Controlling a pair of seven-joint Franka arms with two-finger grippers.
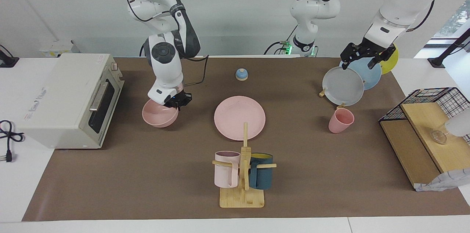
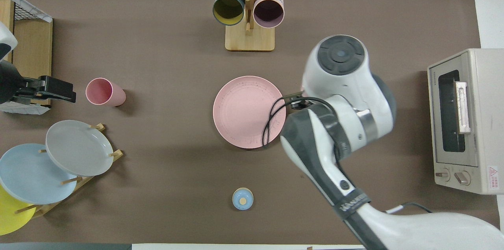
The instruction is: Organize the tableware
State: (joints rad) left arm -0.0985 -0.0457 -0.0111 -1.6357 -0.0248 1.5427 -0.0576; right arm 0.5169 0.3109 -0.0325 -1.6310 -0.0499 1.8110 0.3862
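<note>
While the matte pink bowl (image 1: 160, 113) sits toward the right arm's end of the table (image 1: 147, 189), beside the toaster oven (image 1: 69, 99), the right hand (image 1: 177, 101) is down at its rim, and whether its fingers pinch the rim cannot be told. That bowl is rounded, mouth up and slightly tilted; the arm hides it from overhead. At the table's middle lies the wide flat pink plate (image 1: 239, 117), face up, speckled, nearer to the robots than the mug rack (image 1: 243, 174). Toward the left arm's end stands the small tapered pink cup (image 1: 341, 120), handleless, upright but leaning, mouth up. By the wooden crate's edge, near the 3 racked plates (image 1: 343, 86), hangs the left hand (image 1: 361, 56), fingers spread and empty.
</note>
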